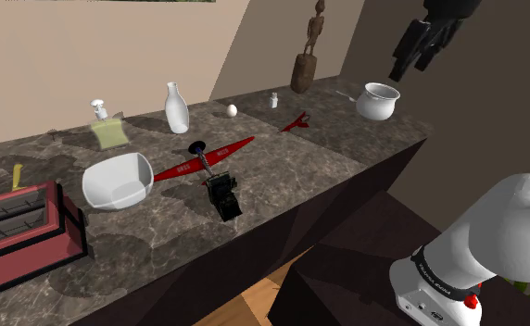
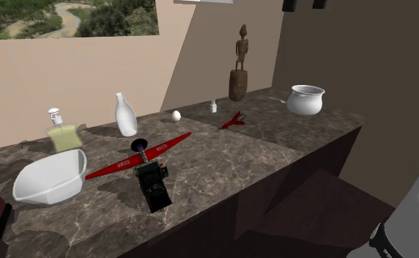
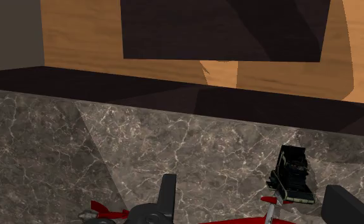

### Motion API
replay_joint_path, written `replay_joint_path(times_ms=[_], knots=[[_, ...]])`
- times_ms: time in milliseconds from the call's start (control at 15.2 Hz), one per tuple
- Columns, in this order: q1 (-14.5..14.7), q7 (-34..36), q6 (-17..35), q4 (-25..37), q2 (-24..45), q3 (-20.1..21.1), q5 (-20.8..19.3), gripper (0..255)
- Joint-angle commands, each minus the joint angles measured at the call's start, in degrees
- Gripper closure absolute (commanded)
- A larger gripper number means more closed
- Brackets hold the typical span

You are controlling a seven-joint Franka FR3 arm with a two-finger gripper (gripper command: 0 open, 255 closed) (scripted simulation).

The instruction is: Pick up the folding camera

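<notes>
While the dark marbled desk (image 1: 328, 157) carries everything, the white arm (image 1: 504, 231) stands in front of it and the black gripper (image 1: 416, 63) hangs high in the air over the white pot end, well apart from the target. Its fingers (image 3: 168, 194) are released and stand apart with nothing between them. On the desk, by size: red toaster (image 1: 22, 231) at the shoulder view's far left; white bowl (image 1: 117, 181) next to it; long red strip (image 1: 235, 146) with a dark hub, lying flat beside the bowl; dark wooden figure (image 1: 305, 60) upright at the back; white pot (image 1: 377, 100) near the far corner; white vase (image 1: 176, 109) upright near the wall; soap dispenser (image 1: 106, 128) to the shoulder view's left of the vase. Target folding camera (image 1: 223, 196): black, near the desk's front edge, to the shoulder view's right of the bowl, just beside the strip's hub; can't tell whether they touch. Smallest: red scrap (image 1: 296, 122) and white ball (image 1: 232, 110) toward the back, between vase and pot.
</notes>
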Motion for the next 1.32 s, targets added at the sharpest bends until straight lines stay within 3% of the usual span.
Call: replay_joint_path(times_ms=[0,660,1254], knots=[[0.0,0.0,0.0,0.0,0.0,0.0,0.0,0],[1.37,7.04,19.05,-10.98,7.53,5.68,2.98,0],[1.51,14.0,36.78,-13.98,21.75,11.48,3.22,0]])
